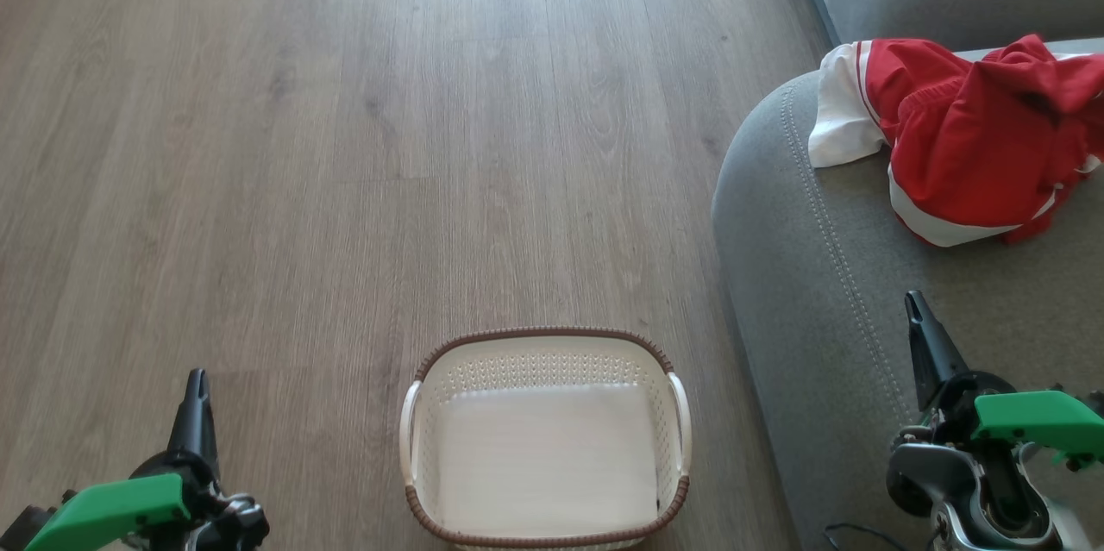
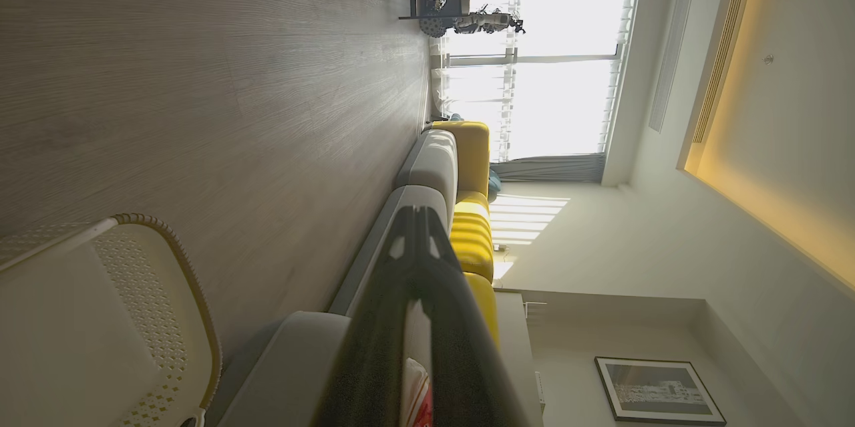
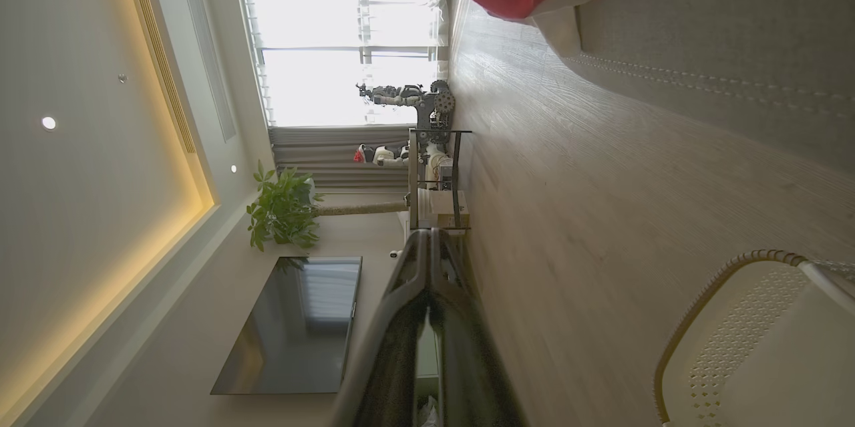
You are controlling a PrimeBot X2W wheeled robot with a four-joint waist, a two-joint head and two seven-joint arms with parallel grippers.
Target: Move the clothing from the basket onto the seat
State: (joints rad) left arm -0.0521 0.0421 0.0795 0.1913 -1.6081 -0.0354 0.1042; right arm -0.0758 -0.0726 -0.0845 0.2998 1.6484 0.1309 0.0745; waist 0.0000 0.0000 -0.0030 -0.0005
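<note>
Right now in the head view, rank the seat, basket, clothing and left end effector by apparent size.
1. the seat: largest, though cut off by the frame edge.
2-3. the basket and the clothing: they look about alike, so I won't rank them.
4. the left end effector: smallest, partly cut off at the bottom edge.

No readable text, label, brand or number anywhere. Red clothing [image 1: 975, 137] on the seat [image 1: 802, 318] shows just white trim and stripes. Framed picture [image 2: 658, 390] too small to read.
</note>
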